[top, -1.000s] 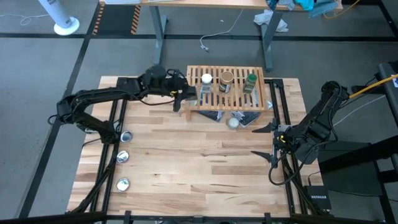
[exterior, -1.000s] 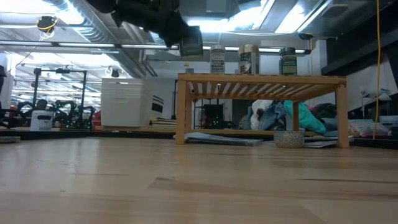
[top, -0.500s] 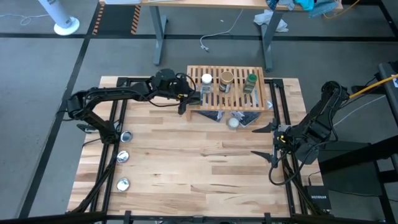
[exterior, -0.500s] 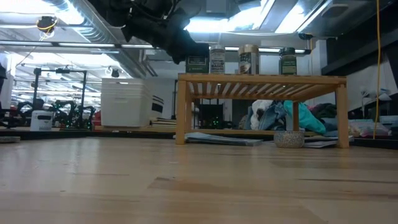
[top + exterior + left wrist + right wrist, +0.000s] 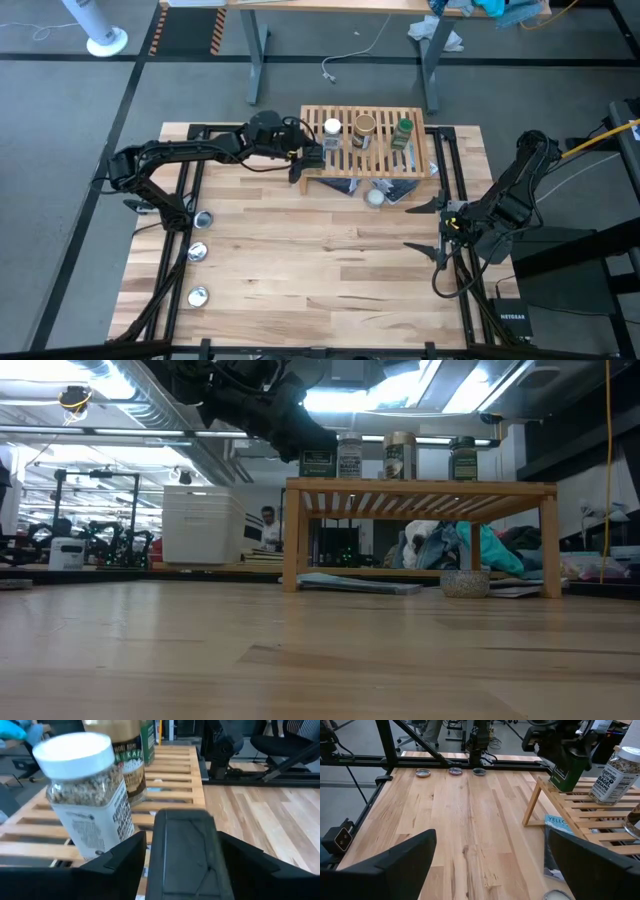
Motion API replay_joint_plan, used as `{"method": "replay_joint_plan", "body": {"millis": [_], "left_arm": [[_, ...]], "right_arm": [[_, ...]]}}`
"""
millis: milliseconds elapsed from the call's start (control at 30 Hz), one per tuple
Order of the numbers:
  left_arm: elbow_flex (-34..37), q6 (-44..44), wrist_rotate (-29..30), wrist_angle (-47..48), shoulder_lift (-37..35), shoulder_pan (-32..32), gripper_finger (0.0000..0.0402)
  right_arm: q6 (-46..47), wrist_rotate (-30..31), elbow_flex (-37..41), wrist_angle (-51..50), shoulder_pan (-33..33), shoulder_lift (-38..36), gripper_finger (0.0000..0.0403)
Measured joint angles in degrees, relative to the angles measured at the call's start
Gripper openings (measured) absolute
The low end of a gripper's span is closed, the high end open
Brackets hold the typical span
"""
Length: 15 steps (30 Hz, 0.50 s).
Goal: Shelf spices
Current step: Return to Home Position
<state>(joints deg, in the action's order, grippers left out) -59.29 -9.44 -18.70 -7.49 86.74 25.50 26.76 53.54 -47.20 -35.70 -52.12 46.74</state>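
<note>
- Shelf (image 5: 380, 165) sits at 12 o'clock on the table (image 5: 300, 270), with its long side running 9 to 3.
- Tin (image 5: 314, 157) stands upright on the slats at the shelf's 8 o'clock corner. In the low view its base is level with the jars' bases.
- Left gripper (image 5: 306, 158) comes in from 9 o'clock, at the tin.
- Its jaws are parted, one finger (image 5: 117, 862) on either side of the tin. The left wrist view shows a thin gap on one side; can't tell if the other finger touches.
- White-capped jar (image 5: 331, 128) is upright at 1 o'clock of the tin, close but apart.
- Tan jar (image 5: 364, 125) is at 3 o'clock of the white-capped jar, mid-shelf, toward the 12 o'clock edge.
- Green-lidded jar (image 5: 404, 128) is at 3 o'clock of the tan jar, near the shelf's 3 o'clock end.
- In the low view all four stand upright in a row on top, with the tin at the 9 o'clock end.
- Right gripper (image 5: 423, 226) hangs at the table's 3 o'clock edge, well apart from the shelf. Its jaws are spread wide and hold nothing, and the fingers point toward 9 o'clock.
- Three silver discs (image 5: 197, 251) lie in a line near the table's 8 o'clock edge.
- A small round dish (image 5: 375, 197) and flat booklets (image 5: 400, 190) lie on the table at the shelf's 6 o'clock side, partly under it.
- A person (image 5: 268, 528) shows far back in the room in the low view.
</note>
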Motion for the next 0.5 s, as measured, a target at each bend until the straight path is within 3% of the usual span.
{"method": "replay_joint_plan", "body": {"millis": [267,500], "left_arm": [[0.02,0.6,0.0,-9.56,0.0,0.0,0.0225],[-3.13,0.44,0.01,-9.61,-0.05,0.01,0.0225]], "right_arm": [[0.0,0.0,0.02,0.0,0.01,0.0,0.039],[-0.02,0.0,0.02,0.0,0.01,0.0,0.039]]}}
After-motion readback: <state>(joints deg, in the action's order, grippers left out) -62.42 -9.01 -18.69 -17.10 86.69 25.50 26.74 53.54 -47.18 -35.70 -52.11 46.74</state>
